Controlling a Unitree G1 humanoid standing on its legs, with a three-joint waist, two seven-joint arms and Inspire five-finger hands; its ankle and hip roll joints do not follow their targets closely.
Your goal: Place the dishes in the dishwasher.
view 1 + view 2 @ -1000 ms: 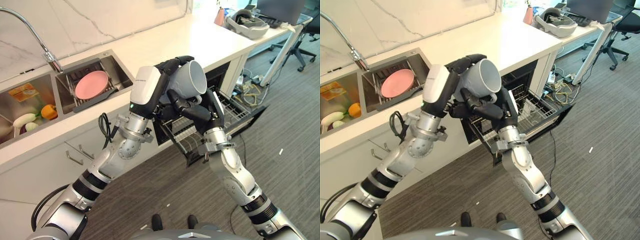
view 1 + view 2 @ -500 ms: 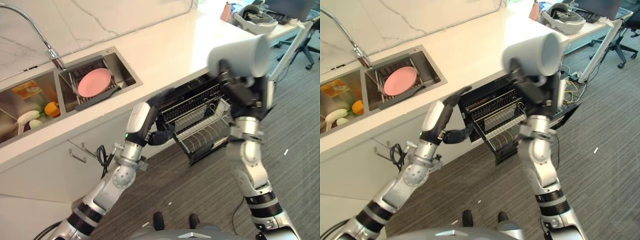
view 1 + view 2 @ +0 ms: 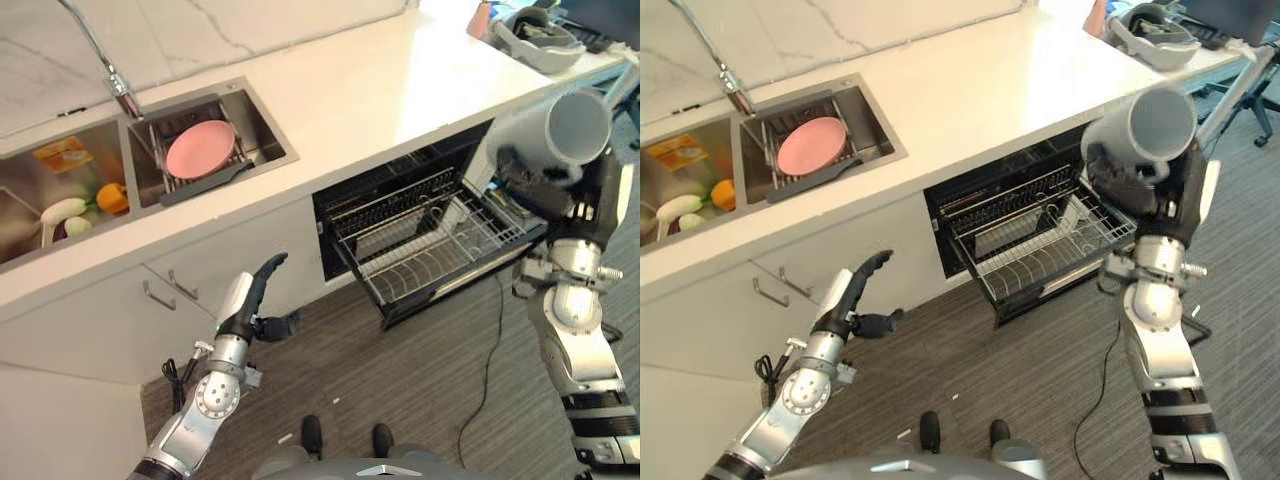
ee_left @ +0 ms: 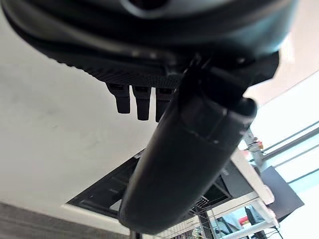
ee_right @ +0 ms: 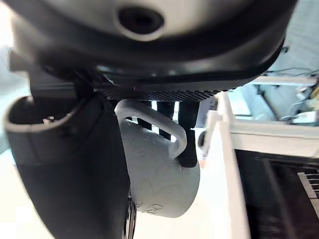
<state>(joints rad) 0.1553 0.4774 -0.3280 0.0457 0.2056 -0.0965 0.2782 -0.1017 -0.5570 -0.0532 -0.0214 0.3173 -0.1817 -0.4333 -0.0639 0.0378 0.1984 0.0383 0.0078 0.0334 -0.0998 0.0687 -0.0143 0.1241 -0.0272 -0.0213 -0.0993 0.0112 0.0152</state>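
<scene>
Grey ceramic mug [image 3: 556, 137]: I see my right hand [image 3: 548, 196] clamped on it.
Pink plate [image 3: 200, 149] in steel sink [image 3: 270, 135]; pulled-out wire dishwasher rack [image 3: 430, 240]; left hand [image 3: 250, 300] spread, holding nothing.

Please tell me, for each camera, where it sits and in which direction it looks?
Left eye view: on the head, looking down at the open dishwasher rack; both arms show.
Right eye view: beside it, same scene, shares the pink plate.
Left wrist view: on the left wrist, along the open left robot hand toward the dishwasher.
Right wrist view: on the right wrist; right robot hand holds the grey mug.
</scene>
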